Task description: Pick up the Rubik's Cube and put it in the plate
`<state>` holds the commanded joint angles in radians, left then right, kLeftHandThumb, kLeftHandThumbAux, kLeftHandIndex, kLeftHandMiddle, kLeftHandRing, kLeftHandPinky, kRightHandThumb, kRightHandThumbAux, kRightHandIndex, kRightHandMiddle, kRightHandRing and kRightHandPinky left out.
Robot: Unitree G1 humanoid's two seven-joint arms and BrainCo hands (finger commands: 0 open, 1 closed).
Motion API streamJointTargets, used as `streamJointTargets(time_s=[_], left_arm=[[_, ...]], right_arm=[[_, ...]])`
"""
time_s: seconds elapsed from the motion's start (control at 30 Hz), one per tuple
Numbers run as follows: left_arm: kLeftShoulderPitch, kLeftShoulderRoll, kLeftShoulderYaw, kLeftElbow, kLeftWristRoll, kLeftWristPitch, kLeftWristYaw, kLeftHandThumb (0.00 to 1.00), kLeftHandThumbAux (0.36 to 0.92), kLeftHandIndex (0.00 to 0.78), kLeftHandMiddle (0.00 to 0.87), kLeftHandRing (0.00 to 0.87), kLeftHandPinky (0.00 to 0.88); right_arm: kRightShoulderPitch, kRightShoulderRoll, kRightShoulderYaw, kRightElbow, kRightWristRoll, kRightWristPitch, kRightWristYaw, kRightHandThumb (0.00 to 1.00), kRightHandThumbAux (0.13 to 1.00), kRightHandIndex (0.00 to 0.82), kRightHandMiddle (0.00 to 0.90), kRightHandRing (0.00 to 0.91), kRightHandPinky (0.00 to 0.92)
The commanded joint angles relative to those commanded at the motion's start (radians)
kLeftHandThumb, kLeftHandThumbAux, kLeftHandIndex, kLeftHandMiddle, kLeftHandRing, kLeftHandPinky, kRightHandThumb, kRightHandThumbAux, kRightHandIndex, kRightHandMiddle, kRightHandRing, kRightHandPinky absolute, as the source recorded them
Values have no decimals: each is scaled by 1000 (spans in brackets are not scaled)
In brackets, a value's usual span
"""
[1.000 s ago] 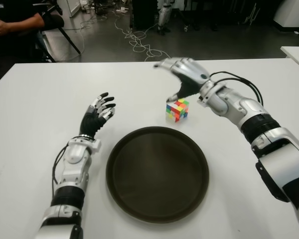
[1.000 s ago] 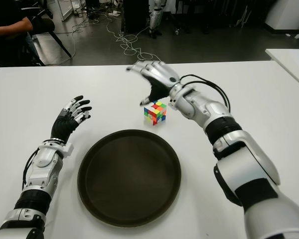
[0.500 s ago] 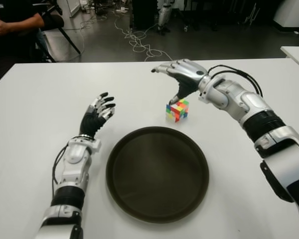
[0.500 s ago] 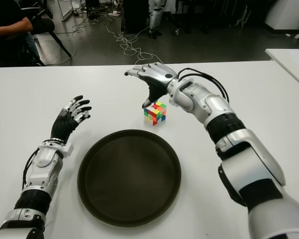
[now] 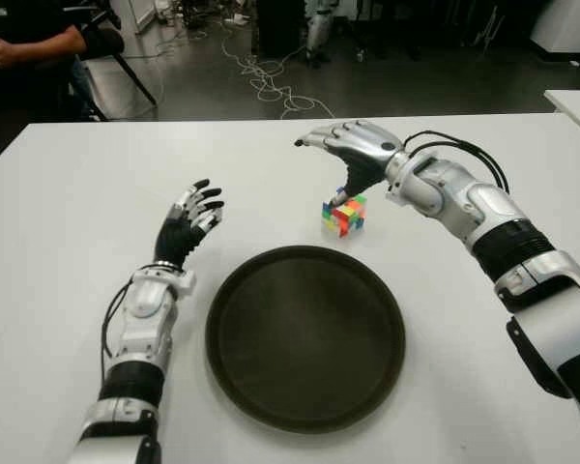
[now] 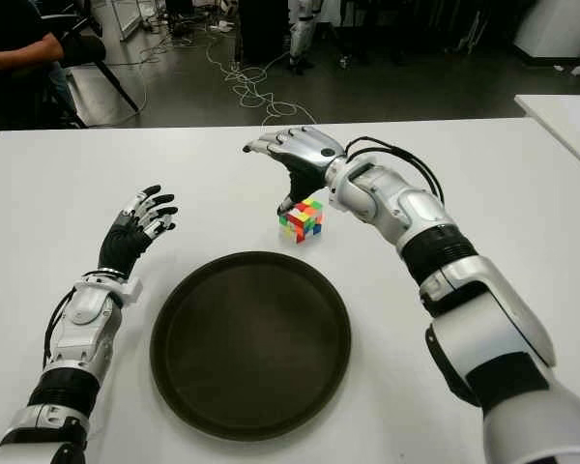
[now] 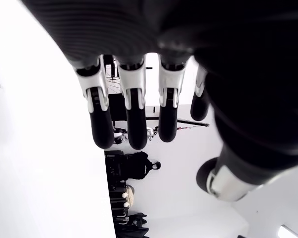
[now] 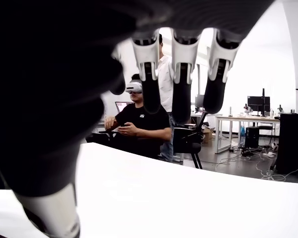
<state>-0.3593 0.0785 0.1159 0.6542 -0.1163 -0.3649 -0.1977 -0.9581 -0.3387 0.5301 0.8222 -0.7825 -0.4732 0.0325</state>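
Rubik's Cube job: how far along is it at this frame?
Nothing is done: the Rubik's Cube sits on the table beyond the plate. The right hand hovers open over it, thumb near its top. The left hand is idle left of the plate. Grasping, lifting and placing remain.

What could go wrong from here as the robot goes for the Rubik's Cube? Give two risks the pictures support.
1. The right hand is open above the Rubik's Cube, with only the thumb down near its far top edge. An uneven close might push the cube along the white table rather than grip it.
2. The cube sits close to the rim of the dark plate. A low carry could knock that rim.
The left hand, open, shows left of the plate.
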Motion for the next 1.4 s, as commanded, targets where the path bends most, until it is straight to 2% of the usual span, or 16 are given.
streamJointTargets(time_s=[0.13,0.57,0.83,1.1,1.4], left_arm=[[1,0,0,0,0,-3,0,369,714,147,218,216,274],[5,-2,-2,-12,4,2,4,361,714,142,219,225,284],[7,-2,-6,-21,10,6,8,351,724,141,216,217,279],[3,-3,-5,-10,10,-1,11,352,714,139,217,221,279],[5,3,-16,-19,28,1,21,323,709,131,203,210,273]], right_arm=[[0,0,1,-2,-1,9,9,0,801,145,211,224,240],[-29,14,17,97,-11,17,-18,0,810,151,208,241,268],[-45,25,23,145,-12,22,-22,0,808,141,189,218,240],[-63,43,31,213,-12,24,-44,0,803,134,177,205,220],[-77,53,44,265,-17,26,-62,0,796,141,187,215,237]])
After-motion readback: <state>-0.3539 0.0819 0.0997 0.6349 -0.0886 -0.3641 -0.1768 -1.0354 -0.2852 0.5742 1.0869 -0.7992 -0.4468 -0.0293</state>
